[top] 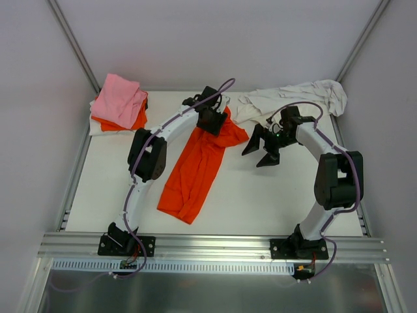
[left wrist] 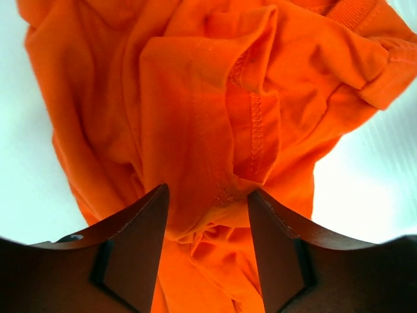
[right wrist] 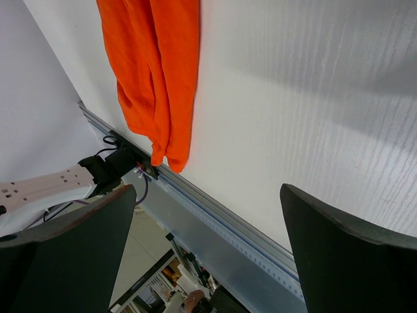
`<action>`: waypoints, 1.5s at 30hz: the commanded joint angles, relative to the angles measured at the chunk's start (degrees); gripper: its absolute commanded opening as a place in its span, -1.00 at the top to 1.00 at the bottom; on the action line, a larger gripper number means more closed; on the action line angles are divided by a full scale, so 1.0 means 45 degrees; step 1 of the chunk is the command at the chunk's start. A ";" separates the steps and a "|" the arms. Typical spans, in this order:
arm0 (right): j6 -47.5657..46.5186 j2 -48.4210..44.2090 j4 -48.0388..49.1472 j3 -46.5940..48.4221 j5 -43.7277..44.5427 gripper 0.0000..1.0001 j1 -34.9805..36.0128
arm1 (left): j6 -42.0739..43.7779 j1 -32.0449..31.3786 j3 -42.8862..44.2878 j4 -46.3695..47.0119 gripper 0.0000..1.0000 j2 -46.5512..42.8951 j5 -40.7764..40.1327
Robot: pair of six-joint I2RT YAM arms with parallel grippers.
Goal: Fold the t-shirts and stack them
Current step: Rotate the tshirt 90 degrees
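Observation:
A bright orange t-shirt (top: 195, 173) lies crumpled in a long strip across the middle of the table (top: 260, 202). My left gripper (top: 212, 120) is down on its far end. In the left wrist view my left gripper (left wrist: 207, 195) stands partly open, its jaws either side of a bunched fold of that orange t-shirt (left wrist: 195, 98). My right gripper (top: 260, 149) hangs wide open above bare table, right of the shirt, with nothing between its jaws. The right wrist view shows my right gripper (right wrist: 207, 189) well apart from the orange t-shirt (right wrist: 156, 65).
At the back left a pink t-shirt (top: 120, 98) sits folded on an orange one (top: 138, 120) and a white one. A crumpled white t-shirt (top: 293, 98) lies at the back right. A metal rail (top: 215, 244) runs along the near edge.

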 commanded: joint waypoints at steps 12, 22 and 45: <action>-0.0103 -0.0344 -0.0209 -0.0131 -0.0403 -0.99 -0.0057 | -0.0074 -0.0016 -0.0322 0.1313 0.17 -0.0694 -0.0290; -0.0181 -0.0207 -0.0307 -0.0151 -0.0422 -0.99 -0.0076 | -0.0153 0.0004 -0.0244 0.1450 1.00 -0.0713 -0.0679; -0.0415 -0.0051 -0.0561 -0.0229 -0.0520 -0.99 -0.0056 | -0.1578 0.0941 -0.1162 0.1353 1.00 -0.1436 -0.4504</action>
